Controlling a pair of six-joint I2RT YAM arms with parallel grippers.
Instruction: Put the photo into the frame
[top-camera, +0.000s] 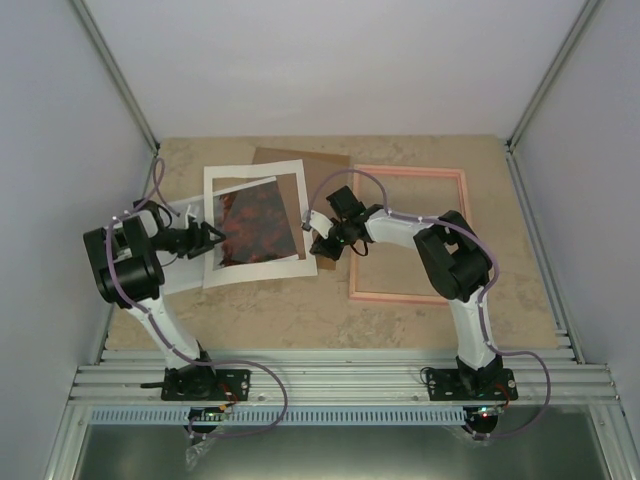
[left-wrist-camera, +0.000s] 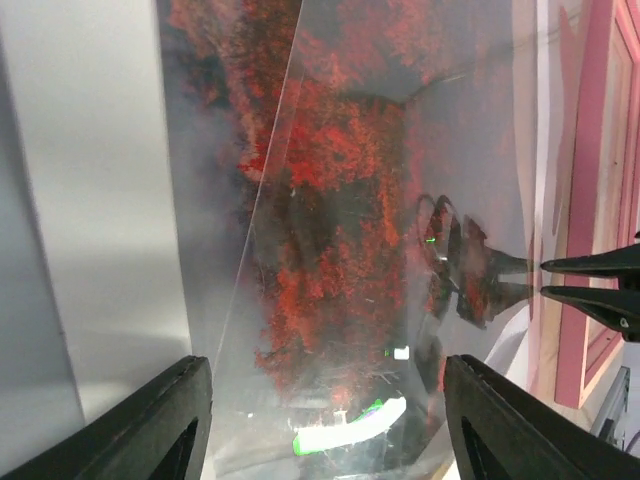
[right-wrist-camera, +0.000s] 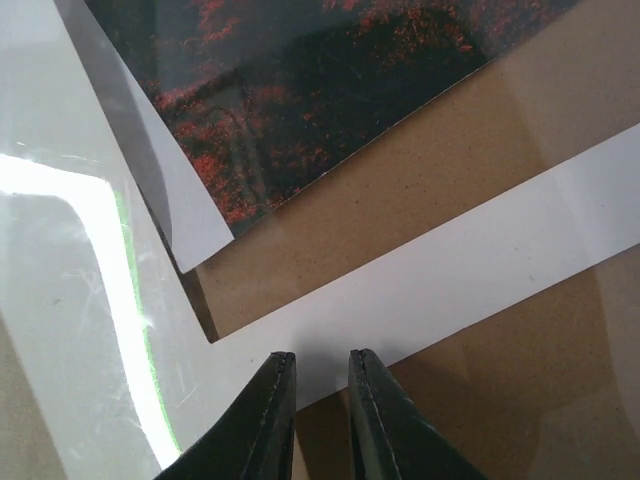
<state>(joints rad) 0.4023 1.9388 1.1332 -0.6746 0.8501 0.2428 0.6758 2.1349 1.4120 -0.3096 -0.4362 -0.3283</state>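
On the worktop (top-camera: 330, 320), spread left pincer (top-camera: 212, 238) and nearly-pressed-together right pincer (top-camera: 318, 240) could skew the photo (top-camera: 256, 222), frame (top-camera: 408, 235) at 3 o'clock

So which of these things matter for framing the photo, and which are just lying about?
For the job:
- photo
- white mat around the photo
- frame, pink, lying apart to the right
- left gripper, open at the photo's left edge
- right gripper, nearly shut over the mat's edge

Lying about:
- brown backing board beneath
- clear sheet
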